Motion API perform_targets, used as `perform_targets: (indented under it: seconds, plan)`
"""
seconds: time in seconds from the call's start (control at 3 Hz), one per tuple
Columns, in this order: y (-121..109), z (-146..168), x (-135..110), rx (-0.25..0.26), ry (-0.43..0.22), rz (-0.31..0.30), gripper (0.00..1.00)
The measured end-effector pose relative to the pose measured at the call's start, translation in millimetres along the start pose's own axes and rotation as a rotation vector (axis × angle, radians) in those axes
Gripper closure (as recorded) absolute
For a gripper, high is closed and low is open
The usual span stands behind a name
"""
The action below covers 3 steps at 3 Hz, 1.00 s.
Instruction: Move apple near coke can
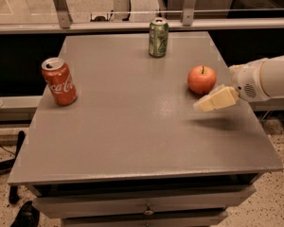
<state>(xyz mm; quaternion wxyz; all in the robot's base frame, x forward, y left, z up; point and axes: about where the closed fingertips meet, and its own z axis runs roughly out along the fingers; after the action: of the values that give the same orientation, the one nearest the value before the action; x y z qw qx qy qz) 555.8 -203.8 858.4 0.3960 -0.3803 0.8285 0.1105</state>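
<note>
The red-orange apple (201, 79) with a short dark stem sits on the right side of the grey table (132, 136). The red coke can (59, 81) with white script stands upright near the table's left edge. My gripper (212, 102) reaches in from the right on a white arm, hovering above the table just in front of and slightly right of the apple, close to it. Its cream-coloured fingers point left towards the table's middle. It holds nothing that I can see.
A green soda can (158, 37) stands upright at the table's back edge, behind and left of the apple. A metal rail and posts (132, 25) run behind the table. The table's right edge lies under my arm. Dark objects lie on the floor at lower left.
</note>
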Motion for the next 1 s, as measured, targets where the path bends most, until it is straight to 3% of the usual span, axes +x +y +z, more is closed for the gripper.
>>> perform_targets:
  seconds: [0.33,1.0]
  plan:
    - [-1,23,-18,-0.009,-0.091,0.038,0.0]
    - [6,47,-35,-0.027,-0.196,0.065,0.41]
